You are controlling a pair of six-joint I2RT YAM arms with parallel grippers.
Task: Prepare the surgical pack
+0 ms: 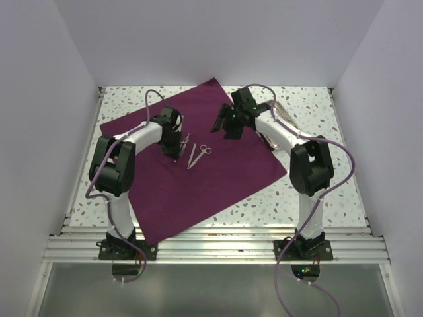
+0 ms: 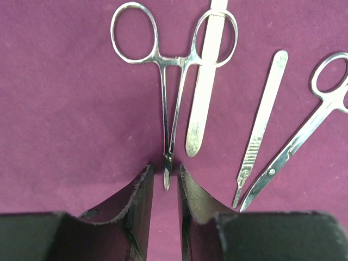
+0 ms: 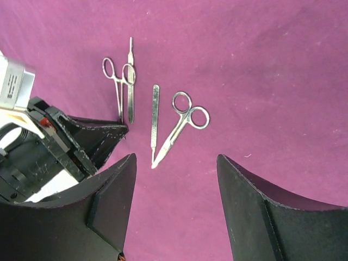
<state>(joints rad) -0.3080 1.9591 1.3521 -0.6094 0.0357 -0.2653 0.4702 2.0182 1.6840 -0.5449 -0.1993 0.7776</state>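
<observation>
The surgical pack is a deep purple drape (image 1: 198, 191) spread flat as a large square sheet, corner pointing away. On it lie a ring-handled clamp (image 2: 168, 109), two flat steel handles (image 2: 261, 125) and small scissors (image 2: 304, 141). My left gripper (image 2: 165, 176) is low over the drape (image 2: 65, 109), jaws narrowly open, and the clamp's tip sits in the gap without touching either finger. My right gripper (image 3: 175, 163) hovers wide open above the drape (image 3: 261, 70) with nothing between its fingers. The scissors (image 3: 182, 119) lie just beyond it.
A shiny steel object (image 1: 283, 117) lies behind the right arm at the drape's right edge, mostly hidden. The speckled tabletop (image 1: 317, 191) shows around the drape. White walls close in the back and sides.
</observation>
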